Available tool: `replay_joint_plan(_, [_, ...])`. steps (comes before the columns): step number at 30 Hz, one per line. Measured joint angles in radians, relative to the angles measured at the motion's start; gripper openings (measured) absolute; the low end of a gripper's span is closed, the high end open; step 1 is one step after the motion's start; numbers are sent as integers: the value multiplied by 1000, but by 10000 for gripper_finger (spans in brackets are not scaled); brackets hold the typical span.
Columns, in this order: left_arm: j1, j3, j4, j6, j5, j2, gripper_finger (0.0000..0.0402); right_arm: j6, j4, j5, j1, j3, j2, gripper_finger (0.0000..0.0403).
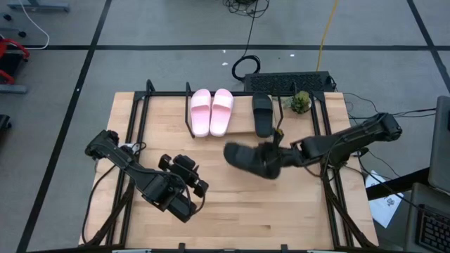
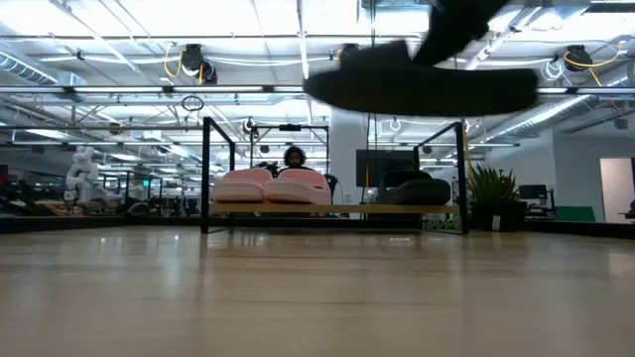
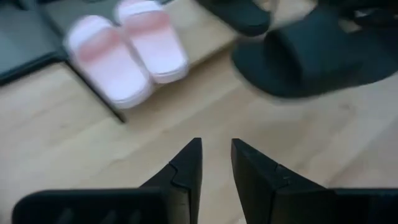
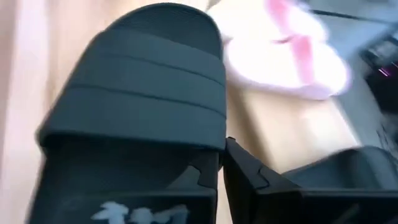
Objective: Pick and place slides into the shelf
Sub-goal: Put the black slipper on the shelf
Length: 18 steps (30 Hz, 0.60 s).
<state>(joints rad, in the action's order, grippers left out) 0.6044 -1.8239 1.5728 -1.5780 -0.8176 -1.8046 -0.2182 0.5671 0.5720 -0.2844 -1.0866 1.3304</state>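
Two pale pink slides (image 1: 210, 112) and one black slide (image 1: 262, 114) rest sole-down on the board of the black-rod shelf (image 1: 148, 105) at the table's far side; they also show in the low view (image 2: 270, 185). My right gripper (image 1: 280, 158) is shut on the second black slide (image 1: 247, 159) and holds it in the air in front of the shelf, high in the low view (image 2: 417, 84). My left gripper (image 1: 199, 188) hovers over the table's near left part, its fingers (image 3: 186, 168) a little apart and empty. My right gripper holds the black slide by the side edge of its sole (image 4: 208, 163), behind the wide strap (image 4: 143, 93). The fingers come slanting down from the table's right and reach along the slide. The slide is lifted clear of the table, roughly level, strap up. The pads are hidden by the slide.
A small green plant (image 1: 301, 102) stands at the shelf's far right end. A black grille-like box (image 1: 288, 82) lies behind the shelf. Bare wood tabletop (image 1: 281, 211) lies between the arms and the near edge. A person (image 2: 294, 157) shows far behind the shelf.
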Motion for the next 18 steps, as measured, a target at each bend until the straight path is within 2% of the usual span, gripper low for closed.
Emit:
replay_joint_plan(3, [-8, 22, -4, 60, -24, 9, 86, -55, 4, 37, 53, -84, 8, 1])
replay_joint_plan(10, [-47, 112, -2, 239, -29, 113, 86, -37, -19, 177, 197, -184, 63, 0])
replay_joint_plan(18, [-150, 273, 0, 610, -49, 363, 86, -280, -91, 188, 383, -188, 115, 0])
